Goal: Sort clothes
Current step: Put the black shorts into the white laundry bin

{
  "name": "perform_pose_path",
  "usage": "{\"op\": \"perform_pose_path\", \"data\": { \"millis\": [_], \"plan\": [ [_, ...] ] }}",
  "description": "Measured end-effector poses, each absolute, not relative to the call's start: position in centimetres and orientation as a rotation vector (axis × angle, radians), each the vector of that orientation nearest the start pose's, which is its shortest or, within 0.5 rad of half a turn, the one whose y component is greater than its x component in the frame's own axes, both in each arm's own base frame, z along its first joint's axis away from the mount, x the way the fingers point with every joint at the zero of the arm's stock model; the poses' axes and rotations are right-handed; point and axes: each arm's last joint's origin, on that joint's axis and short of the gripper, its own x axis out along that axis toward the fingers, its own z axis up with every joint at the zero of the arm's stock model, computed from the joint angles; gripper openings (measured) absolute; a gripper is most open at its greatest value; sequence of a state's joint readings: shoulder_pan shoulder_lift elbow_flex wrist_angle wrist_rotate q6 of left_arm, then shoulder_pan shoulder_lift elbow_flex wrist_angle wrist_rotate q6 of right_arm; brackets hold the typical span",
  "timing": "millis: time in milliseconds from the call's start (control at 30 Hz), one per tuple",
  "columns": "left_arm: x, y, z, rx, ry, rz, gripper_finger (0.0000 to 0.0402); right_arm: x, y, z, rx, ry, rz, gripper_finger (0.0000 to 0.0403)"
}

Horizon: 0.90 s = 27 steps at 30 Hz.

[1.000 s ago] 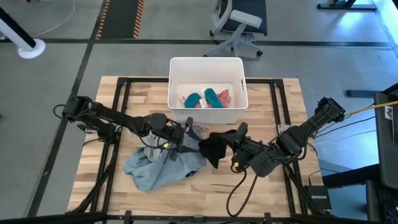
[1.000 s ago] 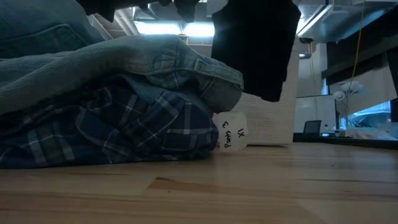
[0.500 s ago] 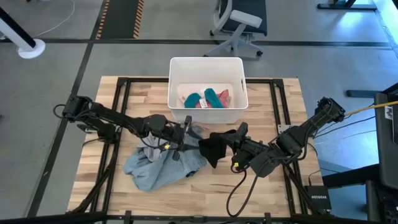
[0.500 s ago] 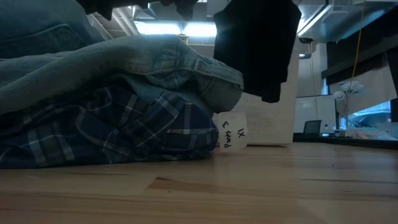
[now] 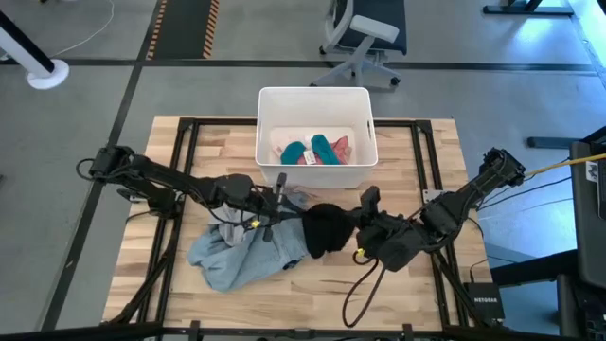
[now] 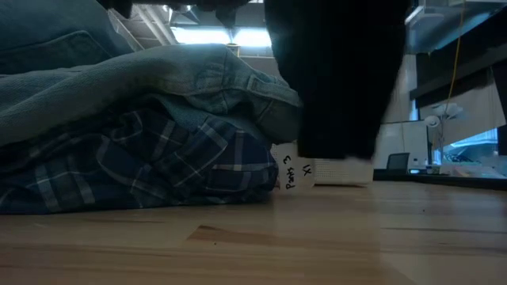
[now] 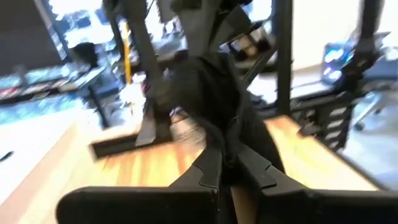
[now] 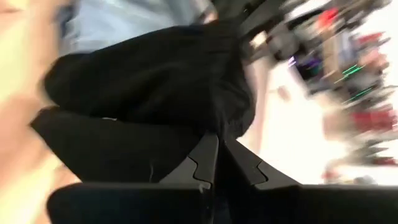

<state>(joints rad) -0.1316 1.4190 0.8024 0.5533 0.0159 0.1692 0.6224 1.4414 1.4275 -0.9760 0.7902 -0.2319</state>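
A black garment [image 5: 327,230] hangs above the table's middle, held between both grippers; the low view shows it [image 6: 341,79] as a wide dark sheet. My left gripper [image 5: 290,214] is shut on its left side, my right gripper [image 5: 353,229] on its right side. The light-blue denim trousers lie heaped at the near left, resting on the plaid shirt [image 6: 150,162]. Teal [image 5: 320,148] and pink [image 5: 339,146] pieces lie in the white bin [image 5: 267,123]. My left gripper pinches a bunched fold of the black garment's left side [image 7: 219,138] between its two fingers, coming level from the table's left. The cloth hangs below the fingers, clear of the table. My right gripper pinches the garment's right side [image 8: 214,121] between its shut fingers, slanting down from the table's right. The cloth bulges out ahead of the fingers and hangs slack.
The white bin stands at the far middle of the wooden table [image 5: 426,152]. A white tag [image 6: 295,170] sticks out by the plaid shirt. Black frame rails [image 5: 189,152] run along the table's sides. An office chair [image 5: 365,38] stands beyond the far edge.
My left gripper has shut and taken hold of the black garment's left side. My right gripper has rolled and tipped downward. The garment, which hung narrow from the right gripper, is now spread wider between both grippers and reaches lower in the low view.
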Motion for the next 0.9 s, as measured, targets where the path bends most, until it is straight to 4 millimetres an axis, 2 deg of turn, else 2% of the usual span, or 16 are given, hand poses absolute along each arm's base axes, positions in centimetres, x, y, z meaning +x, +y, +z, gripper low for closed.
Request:
{"op": "perform_pose_path", "data": {
  "millis": [200, 333, 467, 633, 800, 900],
  "plan": [
    [28.7, -4.0, 26.6, 0.186, 0.259, -0.069, 0.0012, 23.0, 14.2, 31.8, -0.665, 0.943, -0.071, 0.0024],
    [28.3, -4.3, 26.8, 0.179, 0.268, -0.069, 0.001, 23.3, 14.4, 29.3, -0.613, 0.935, -0.093, 0.0024],
    [28.3, -4.4, 26.7, 0.202, 0.275, -0.077, 0.0004, 24.2, 13.7, 27.7, -0.603, 0.916, -0.093, 0.0034],
    [28.2, -4.4, 26.6, 0.201, 0.281, -0.075, 0.001, 24.8, 12.0, 26.4, -0.568, 0.967, -0.114, 0.0088],
    [28.1, -4.4, 26.4, 0.204, 0.309, -0.08, 0.0007, 25.1, 11.0, 26.0, -0.486, 1.053, -0.031, 0.0157],
    [28.2, -4.3, 26.4, 0.205, 0.305, -0.077, 0.0006, 24.8, 10.7, 25.9, -0.51, 1.083, -0.049, 0.0186]
  ]
}}
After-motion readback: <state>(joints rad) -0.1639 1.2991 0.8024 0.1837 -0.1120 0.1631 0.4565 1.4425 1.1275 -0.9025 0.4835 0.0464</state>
